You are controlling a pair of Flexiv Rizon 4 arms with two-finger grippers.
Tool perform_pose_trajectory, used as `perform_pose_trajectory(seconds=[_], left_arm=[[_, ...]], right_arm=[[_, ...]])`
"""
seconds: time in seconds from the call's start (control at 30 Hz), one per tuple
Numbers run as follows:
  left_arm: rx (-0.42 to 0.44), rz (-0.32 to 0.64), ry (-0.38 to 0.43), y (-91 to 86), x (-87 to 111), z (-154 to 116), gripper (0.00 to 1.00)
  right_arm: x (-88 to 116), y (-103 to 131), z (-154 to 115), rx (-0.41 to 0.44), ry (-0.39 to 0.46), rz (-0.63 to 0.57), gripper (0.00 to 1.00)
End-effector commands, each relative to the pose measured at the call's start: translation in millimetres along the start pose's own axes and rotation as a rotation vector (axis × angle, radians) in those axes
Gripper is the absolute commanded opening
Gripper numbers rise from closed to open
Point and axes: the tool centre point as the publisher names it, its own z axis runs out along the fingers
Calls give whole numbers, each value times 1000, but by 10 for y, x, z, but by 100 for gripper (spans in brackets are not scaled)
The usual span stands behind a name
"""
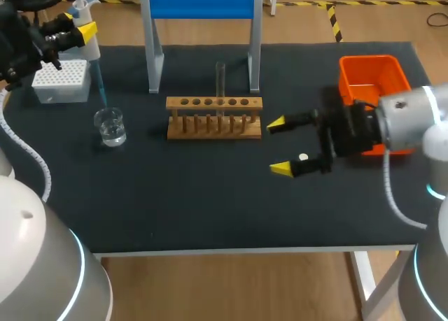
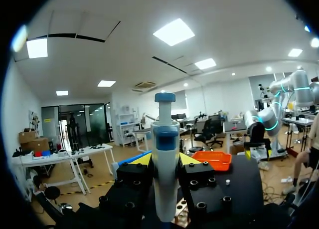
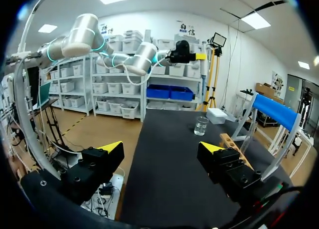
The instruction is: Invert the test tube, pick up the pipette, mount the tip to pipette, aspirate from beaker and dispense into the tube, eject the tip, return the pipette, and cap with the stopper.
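My left gripper (image 1: 78, 29) is shut on the white pipette (image 1: 87, 38) with a blue top, at the table's far left. In the left wrist view the pipette (image 2: 165, 164) stands upright between the fingers of that gripper (image 2: 165, 161). Its thin tip (image 1: 101, 90) slants down to the rim of the glass beaker (image 1: 110, 126) of clear liquid. A clear test tube (image 1: 220, 83) stands upright in the wooden rack (image 1: 214, 116). My right gripper (image 1: 280, 146) hangs open and empty just right of the rack, and its fingers are spread wide in its own view (image 3: 160, 149).
A white tip box (image 1: 61, 80) sits behind the beaker at the far left. A blue-topped stand (image 1: 201, 5) rises behind the rack. An orange bin (image 1: 371, 80) stands at the right, behind my right arm. The beaker (image 3: 201, 125) and rack (image 3: 234, 141) lie ahead of the right gripper.
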Motion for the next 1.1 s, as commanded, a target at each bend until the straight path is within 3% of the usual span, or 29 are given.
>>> perform_pose_trajectory(seconds=[0.03, 0.47, 0.77, 1.1], left_arm=[[0, 1, -3, 0, 4, 12, 0], [0, 1, -3, 0, 4, 12, 0], [0, 1, -3, 0, 4, 12, 0], [0, 1, -3, 0, 4, 12, 0]], right_arm=[[-51, 46, 536, 39, -8, 0, 100], [-140, 255, 1327, 67, -72, 13, 100], [-215, 306, 1678, 143, -153, 10, 100], [-397, 255, 1969, 167, -220, 16, 100]])
